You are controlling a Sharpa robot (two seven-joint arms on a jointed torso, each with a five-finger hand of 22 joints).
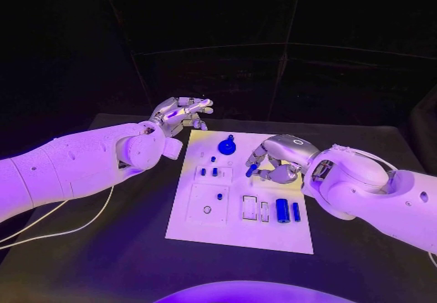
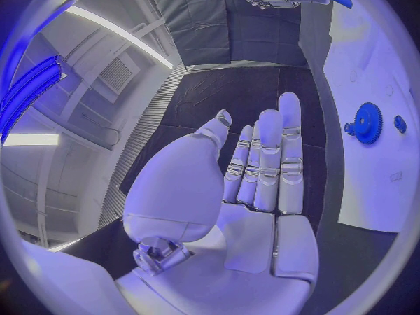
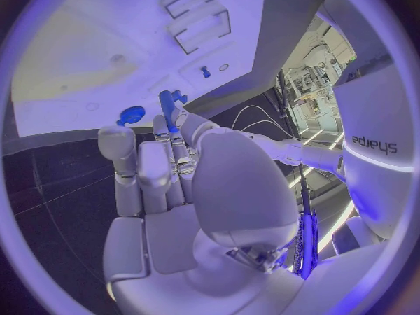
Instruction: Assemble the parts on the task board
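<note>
Head view: right hand [image 1: 273, 165] pinches a blue peg [image 1: 251, 170]; left hand [image 1: 179, 112], empty and spread, should stay clear while it seats squarely on the board [image 1: 239, 233].

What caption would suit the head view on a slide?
Right robot hand holds a blue peg above the white board; left robot hand is open beside its far corner.

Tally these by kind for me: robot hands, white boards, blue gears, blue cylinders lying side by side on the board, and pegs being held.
Robot hands: 2, left robot hand and right robot hand
White board: 1
Blue gear: 1
Blue cylinders: 2
Blue peg, held by the right robot hand: 1
Total: 7
</note>
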